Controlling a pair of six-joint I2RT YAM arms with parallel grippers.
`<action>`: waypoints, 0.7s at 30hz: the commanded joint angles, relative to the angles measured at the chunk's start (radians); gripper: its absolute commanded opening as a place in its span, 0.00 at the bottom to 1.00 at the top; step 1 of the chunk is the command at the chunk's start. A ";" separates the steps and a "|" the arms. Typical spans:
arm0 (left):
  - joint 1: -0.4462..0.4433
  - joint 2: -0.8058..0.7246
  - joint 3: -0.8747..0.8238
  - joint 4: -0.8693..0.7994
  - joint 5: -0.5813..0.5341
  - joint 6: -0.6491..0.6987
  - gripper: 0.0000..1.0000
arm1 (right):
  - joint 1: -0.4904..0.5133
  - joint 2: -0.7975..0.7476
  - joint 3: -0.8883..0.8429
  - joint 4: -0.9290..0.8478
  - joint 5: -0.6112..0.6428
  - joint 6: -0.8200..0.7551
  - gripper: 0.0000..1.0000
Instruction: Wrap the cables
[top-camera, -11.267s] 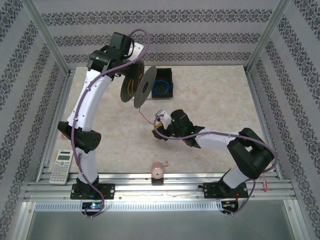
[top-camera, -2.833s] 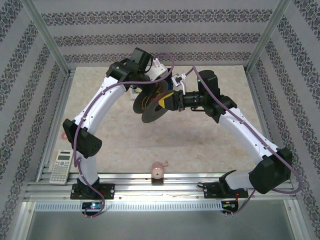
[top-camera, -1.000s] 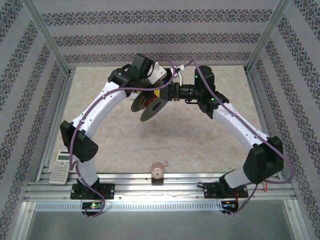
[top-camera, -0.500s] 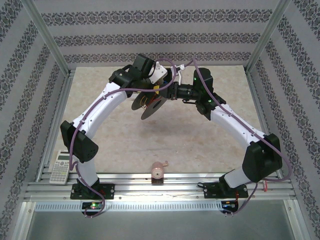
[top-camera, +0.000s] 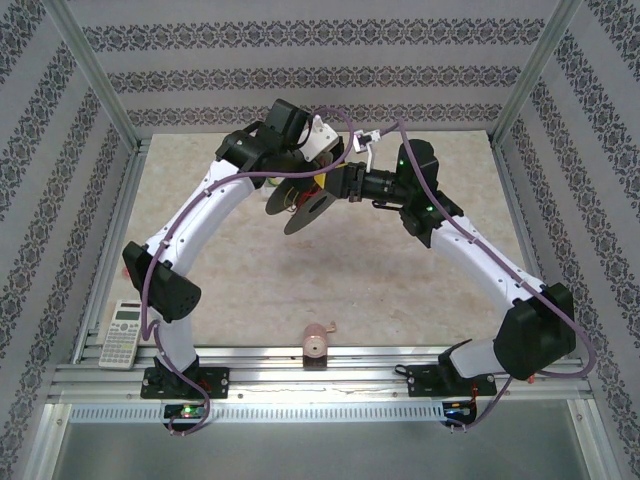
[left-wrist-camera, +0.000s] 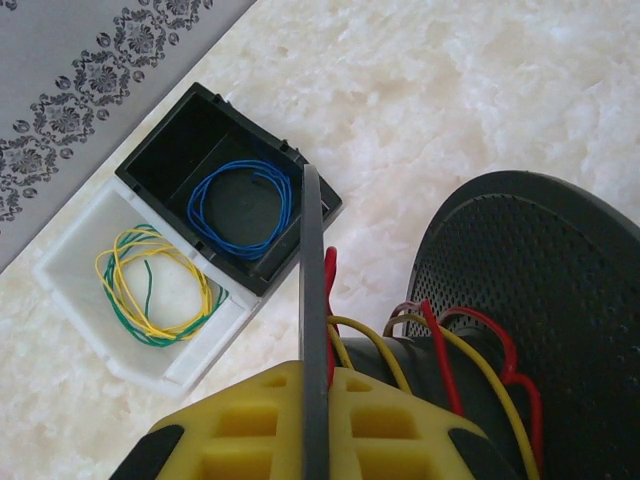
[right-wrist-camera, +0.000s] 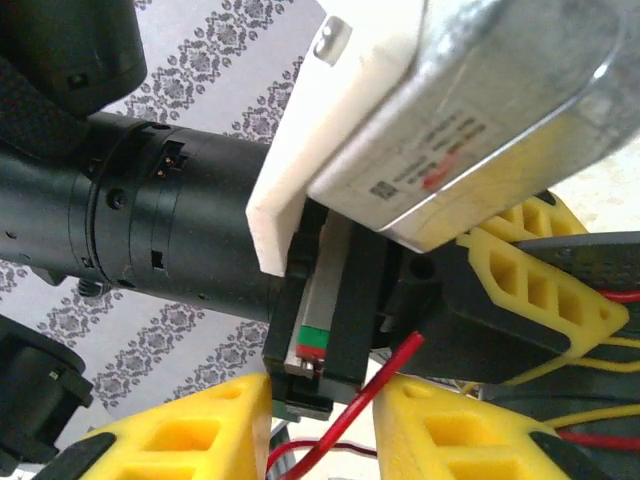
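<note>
Left gripper (left-wrist-camera: 310, 378) is clamped tight on the thin edge of the spool (left-wrist-camera: 540, 290), yellow pads on either side of the near disc. Right gripper (right-wrist-camera: 322, 395) has its jaws apart and the red wire (right-wrist-camera: 368, 388) runs through the gap, not pinched as far as I can see. More red wire sits looped on the spool's core with some yellow strands (left-wrist-camera: 375, 345). Below on the table (left-wrist-camera: 450, 100), a black box (left-wrist-camera: 165, 150) with a blue coil (left-wrist-camera: 196, 208) touches a white box (left-wrist-camera: 190, 350) holding a yellow-green coil (left-wrist-camera: 148, 285).
</note>
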 joint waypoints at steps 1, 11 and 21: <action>-0.005 0.004 0.052 0.053 0.004 -0.034 0.00 | 0.008 -0.010 -0.018 -0.026 -0.041 -0.005 0.24; -0.005 0.009 0.069 0.050 0.002 -0.028 0.00 | -0.015 -0.063 -0.024 -0.045 -0.032 -0.010 0.00; -0.002 0.002 0.046 0.048 0.006 -0.020 0.00 | -0.098 -0.158 -0.008 -0.062 -0.009 -0.014 0.00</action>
